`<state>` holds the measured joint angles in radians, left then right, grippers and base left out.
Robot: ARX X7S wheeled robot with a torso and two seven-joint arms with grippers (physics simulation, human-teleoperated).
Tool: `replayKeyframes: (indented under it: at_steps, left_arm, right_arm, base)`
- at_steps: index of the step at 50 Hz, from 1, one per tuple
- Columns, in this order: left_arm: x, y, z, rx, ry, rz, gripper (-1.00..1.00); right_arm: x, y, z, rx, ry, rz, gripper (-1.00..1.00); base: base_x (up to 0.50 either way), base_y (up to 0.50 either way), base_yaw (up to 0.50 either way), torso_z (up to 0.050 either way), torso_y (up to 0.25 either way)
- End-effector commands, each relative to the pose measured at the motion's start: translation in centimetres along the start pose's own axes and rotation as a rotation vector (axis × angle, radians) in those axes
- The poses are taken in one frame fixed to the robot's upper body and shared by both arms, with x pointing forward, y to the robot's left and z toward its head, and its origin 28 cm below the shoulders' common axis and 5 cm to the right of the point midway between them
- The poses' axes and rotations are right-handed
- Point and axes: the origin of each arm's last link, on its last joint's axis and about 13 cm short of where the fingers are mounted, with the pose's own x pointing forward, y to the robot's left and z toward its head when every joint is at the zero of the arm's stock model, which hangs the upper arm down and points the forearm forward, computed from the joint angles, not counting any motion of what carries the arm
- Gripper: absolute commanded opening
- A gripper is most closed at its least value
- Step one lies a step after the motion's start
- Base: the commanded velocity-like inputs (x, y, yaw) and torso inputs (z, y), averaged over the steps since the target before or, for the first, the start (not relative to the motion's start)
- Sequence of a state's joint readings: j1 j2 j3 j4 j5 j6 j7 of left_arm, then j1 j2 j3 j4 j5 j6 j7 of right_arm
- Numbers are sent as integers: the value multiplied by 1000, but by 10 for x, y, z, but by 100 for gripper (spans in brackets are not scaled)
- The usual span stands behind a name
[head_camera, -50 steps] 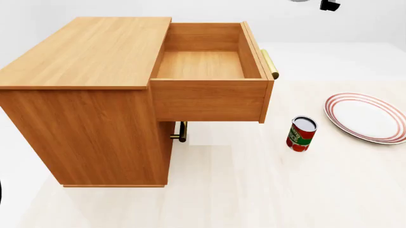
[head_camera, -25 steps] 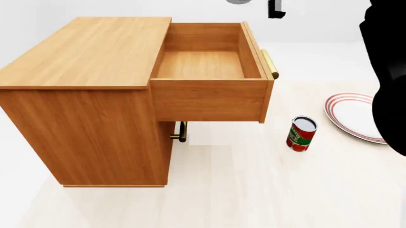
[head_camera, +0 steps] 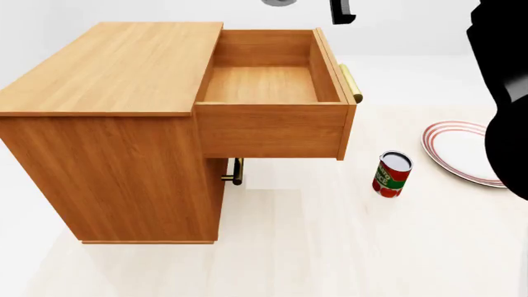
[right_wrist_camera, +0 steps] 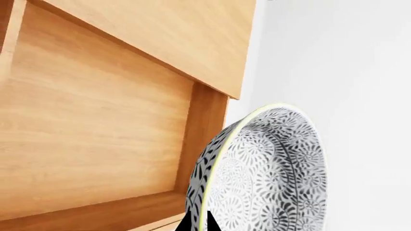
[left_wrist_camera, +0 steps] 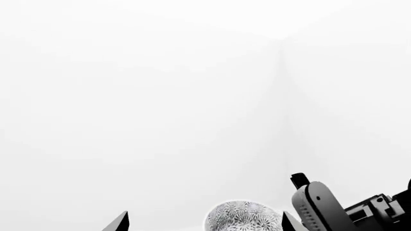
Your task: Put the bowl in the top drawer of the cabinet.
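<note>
The speckled black-and-white bowl (right_wrist_camera: 270,173) hangs on edge, with my right gripper (right_wrist_camera: 199,224) shut on its rim, one finger on each side. Behind it lies the open top drawer (right_wrist_camera: 83,120) of the cabinet (right_wrist_camera: 173,33). In the head view the cabinet (head_camera: 115,68) stands at left with the top drawer (head_camera: 264,83) pulled out and nothing in it. Only a grey sliver of the bowl (head_camera: 281,2) shows at the upper edge. My left gripper (left_wrist_camera: 205,224) is open, and the bowl (left_wrist_camera: 243,216) shows some way beyond it.
A red can (head_camera: 392,174) stands on the floor right of the drawer. A white plate with red rim rings (head_camera: 458,151) lies further right, partly behind my black right arm (head_camera: 503,93). The lower drawer's handle (head_camera: 237,171) sticks out under the top drawer.
The right arm has swung into the head view at right. The gripper part and the bowl at the top edge have moved left, to above the drawer's far end.
</note>
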<state>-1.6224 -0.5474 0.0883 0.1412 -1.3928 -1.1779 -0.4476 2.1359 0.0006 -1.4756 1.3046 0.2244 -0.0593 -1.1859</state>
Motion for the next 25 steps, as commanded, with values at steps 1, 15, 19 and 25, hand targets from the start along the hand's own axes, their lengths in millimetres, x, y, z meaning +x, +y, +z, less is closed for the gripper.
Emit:
replayKeyframes:
  at_steps: [1, 15, 19, 25]
  left_arm:
    - [-3, 0, 0, 14, -13, -14, 100]
    - [-3, -2, 0, 29, -19, -19, 100]
    - [-3, -1, 0, 29, -20, -18, 100]
    - [-4, 0, 1, 25, -25, -12, 100]
  right_arm:
    - [-1, -1, 2, -20, -9, 3, -100]
    - [0, -1, 3, 4, -43, 93, -100]
    - [1, 0, 3, 3, -44, 105, -100]
    - [1, -1, 4, 0, -42, 107, -100]
  base:
    - [0, 0, 0, 0, 0]
    - [0, 0, 0, 0, -5]
    - [0, 0, 0, 0, -95]
    - [0, 0, 0, 0, -123]
